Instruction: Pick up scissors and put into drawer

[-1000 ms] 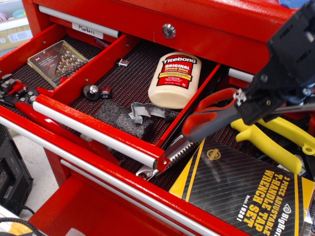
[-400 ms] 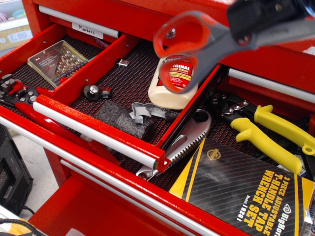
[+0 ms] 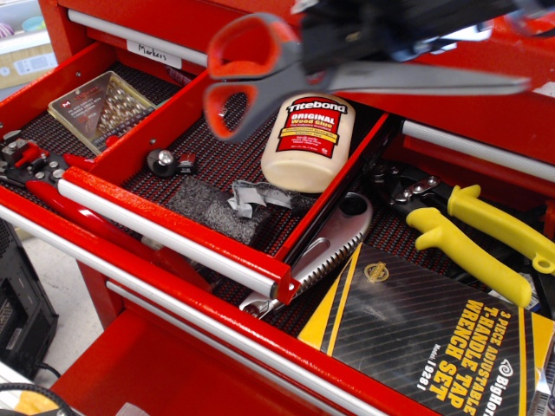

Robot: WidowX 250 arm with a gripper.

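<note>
I use the glue bottle (image 3: 310, 141) as my landmark; it lies on the dark mesh liner in the drawer (image 3: 178, 227), in the compartment right of the red lengthwise partition. The scissors (image 3: 260, 69) hang in the air above that bottle, blurred, lying roughly level. Their red-orange and grey loop handles reach out up and to the left of the bottle, over the partition, and the silver blades run off to the upper right of it. They touch nothing in the drawer.

The gripper (image 3: 373, 35) sits directly above the bottle at the top edge of my view, a dark smeared mass over the middle of the scissors. It seems to be carrying them, but through the blur I cannot tell how the jaws stand.

Below and left of the bottle I see a grey foam block (image 3: 217, 210) and a crumpled grey scrap (image 3: 256, 196). To the lower right of the bottle, in the next drawer, lie the yellow-handled snips (image 3: 473, 243) and the wrench-set box (image 3: 434, 334).
</note>
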